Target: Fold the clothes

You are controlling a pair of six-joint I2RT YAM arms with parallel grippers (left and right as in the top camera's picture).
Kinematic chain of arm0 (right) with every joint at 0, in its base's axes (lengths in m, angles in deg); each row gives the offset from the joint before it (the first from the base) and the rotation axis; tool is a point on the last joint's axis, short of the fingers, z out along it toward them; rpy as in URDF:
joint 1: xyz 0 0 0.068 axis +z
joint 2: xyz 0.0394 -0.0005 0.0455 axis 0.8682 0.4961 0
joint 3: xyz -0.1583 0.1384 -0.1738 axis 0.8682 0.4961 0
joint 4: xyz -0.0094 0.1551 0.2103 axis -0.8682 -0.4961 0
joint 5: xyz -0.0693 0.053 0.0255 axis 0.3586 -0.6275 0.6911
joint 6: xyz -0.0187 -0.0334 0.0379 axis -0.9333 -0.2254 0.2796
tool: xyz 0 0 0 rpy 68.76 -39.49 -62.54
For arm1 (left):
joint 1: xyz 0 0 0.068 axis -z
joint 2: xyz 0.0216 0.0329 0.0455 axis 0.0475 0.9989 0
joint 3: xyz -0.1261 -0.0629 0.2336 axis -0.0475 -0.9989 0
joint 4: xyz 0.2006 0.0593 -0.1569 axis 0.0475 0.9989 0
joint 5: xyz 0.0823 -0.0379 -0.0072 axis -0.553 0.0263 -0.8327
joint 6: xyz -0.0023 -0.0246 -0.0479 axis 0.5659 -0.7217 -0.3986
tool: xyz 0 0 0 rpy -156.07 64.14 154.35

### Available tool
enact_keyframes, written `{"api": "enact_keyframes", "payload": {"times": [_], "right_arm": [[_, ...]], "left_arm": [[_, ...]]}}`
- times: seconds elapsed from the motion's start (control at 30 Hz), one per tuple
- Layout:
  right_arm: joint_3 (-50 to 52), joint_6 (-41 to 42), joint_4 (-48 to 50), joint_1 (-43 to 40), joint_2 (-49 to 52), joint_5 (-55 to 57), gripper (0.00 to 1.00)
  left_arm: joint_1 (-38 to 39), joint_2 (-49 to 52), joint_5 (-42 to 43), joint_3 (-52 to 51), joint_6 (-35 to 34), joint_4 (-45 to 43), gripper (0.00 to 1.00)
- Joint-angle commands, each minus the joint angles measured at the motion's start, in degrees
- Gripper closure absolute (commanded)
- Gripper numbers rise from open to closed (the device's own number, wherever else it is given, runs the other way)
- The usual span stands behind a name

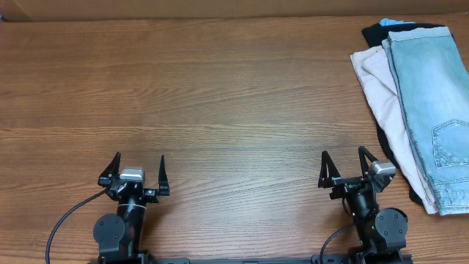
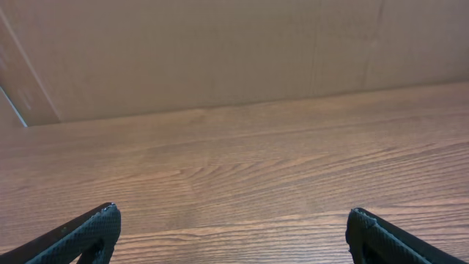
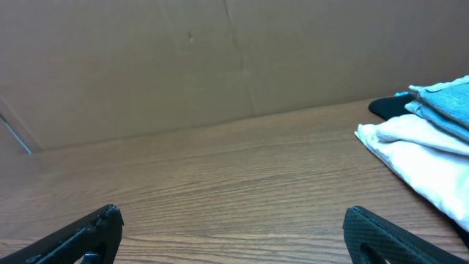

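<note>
The clothes lie stacked at the table's right edge. Light-blue denim shorts point(image 1: 432, 103) with a stitched pocket lie on top. A beige garment point(image 1: 382, 95) lies under them, and a black garment point(image 1: 375, 34) shows at the far end and under the pile. In the right wrist view the beige garment point(image 3: 421, 150), the denim point(image 3: 447, 99) and the black cloth point(image 3: 387, 108) sit at the right. My left gripper point(image 1: 139, 163) is open and empty at the front left. My right gripper point(image 1: 343, 157) is open and empty at the front, left of the pile.
A brown cardboard wall point(image 3: 220, 59) stands along the table's far edge. The wooden table point(image 1: 220, 95) spreads left of the pile. Black cables point(image 1: 69, 216) run beside the arm bases at the front edge.
</note>
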Motion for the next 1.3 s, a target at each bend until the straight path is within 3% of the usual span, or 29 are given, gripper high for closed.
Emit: {"api": "enact_keyframes", "payload": {"times": [0.0, 0.6, 0.83, 0.97, 1.27], "right_arm": [[0.6, 0.0, 0.4, 0.1, -0.5, 0.3, 0.00], [0.6, -1.2, 0.4, 0.1, -0.5, 4.0, 0.00], [0.6, -1.2, 3.1, 0.1, -0.5, -1.1, 0.00], [-0.3, -1.2, 4.9, 0.1, -0.5, -3.6, 0.00], [-8.2, -1.2, 4.0, 0.1, -0.5, -6.2, 0.00]], "left_arm": [[0.2, -0.3, -0.6, -0.5, -1.0, -0.2, 0.00], [0.1, -0.3, 0.1, -0.5, -1.6, -0.4, 0.00], [0.1, -0.3, 7.8, 0.1, -6.8, -2.5, 0.00], [0.1, -0.3, 7.8, 2.6, -11.3, -2.2, 0.00], [0.1, 4.2, 7.8, 15.6, -11.3, 3.2, 0.00]]}}
